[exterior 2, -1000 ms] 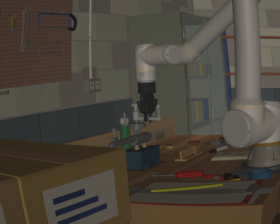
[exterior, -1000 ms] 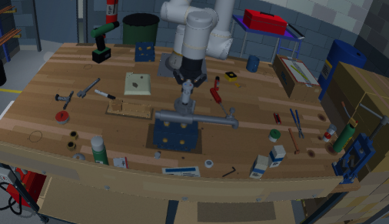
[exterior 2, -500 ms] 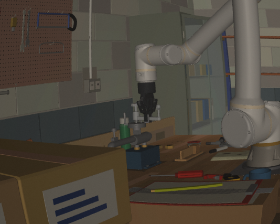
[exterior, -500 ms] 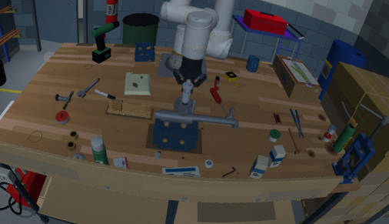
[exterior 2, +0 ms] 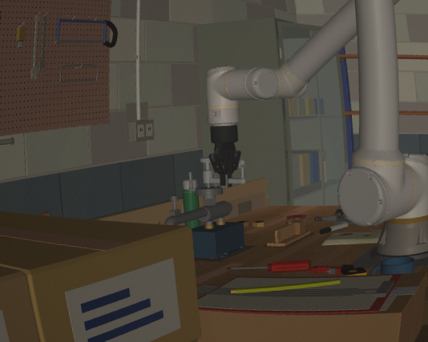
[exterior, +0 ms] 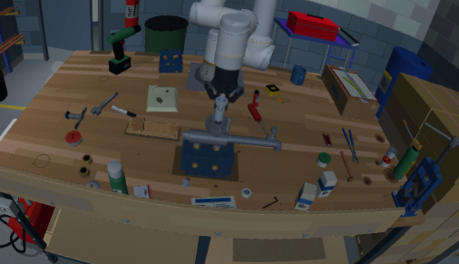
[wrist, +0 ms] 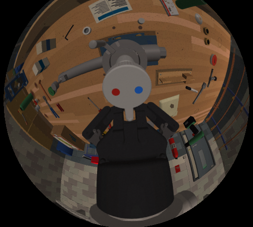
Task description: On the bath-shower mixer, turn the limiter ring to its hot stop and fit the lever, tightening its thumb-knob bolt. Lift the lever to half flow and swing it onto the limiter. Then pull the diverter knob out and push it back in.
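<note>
The lever (wrist: pixel 126 88) stands above the grey mixer body (exterior: pixel 231 138), over the limiter ring (exterior: pixel 217 124) on the mixer's top. The lever's round cap shows a red and a blue dot. The mixer lies across a blue fixture block (exterior: pixel 207 158) at the middle of the bench. Its spout reaches right. The diverter knob (wrist: pixel 93 44) stands up at the right end of the spout. The thumb-knob bolt is not clear to me. My gripper (exterior: pixel 221 99) hangs straight down over the mixer and is closed on the lever's handle.
A large cardboard box (exterior 2: pixel 85 281) stands beyond the right end of the bench. A red screwdriver (exterior: pixel 254 111) lies just behind the spout. A wooden jig (exterior: pixel 152 128), a pale plate (exterior: pixel 162 98), a green can (exterior: pixel 117 177) and small boxes (exterior: pixel 317 188) lie around the fixture.
</note>
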Controlling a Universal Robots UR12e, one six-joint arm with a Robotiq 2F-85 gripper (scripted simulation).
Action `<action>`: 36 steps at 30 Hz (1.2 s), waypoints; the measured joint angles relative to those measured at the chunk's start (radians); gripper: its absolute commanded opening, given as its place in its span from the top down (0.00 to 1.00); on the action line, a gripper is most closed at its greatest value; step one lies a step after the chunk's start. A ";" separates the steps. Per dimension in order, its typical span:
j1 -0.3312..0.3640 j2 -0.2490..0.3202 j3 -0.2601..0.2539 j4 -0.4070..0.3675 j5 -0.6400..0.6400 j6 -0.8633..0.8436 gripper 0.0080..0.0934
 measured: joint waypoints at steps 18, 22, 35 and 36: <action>0.000 0.000 0.000 0.000 0.000 0.000 0.88; 0.000 0.000 0.000 0.000 0.000 0.000 0.78; 0.000 0.000 0.001 0.000 0.000 0.000 0.55; 0.000 0.000 0.001 0.000 0.000 0.000 0.55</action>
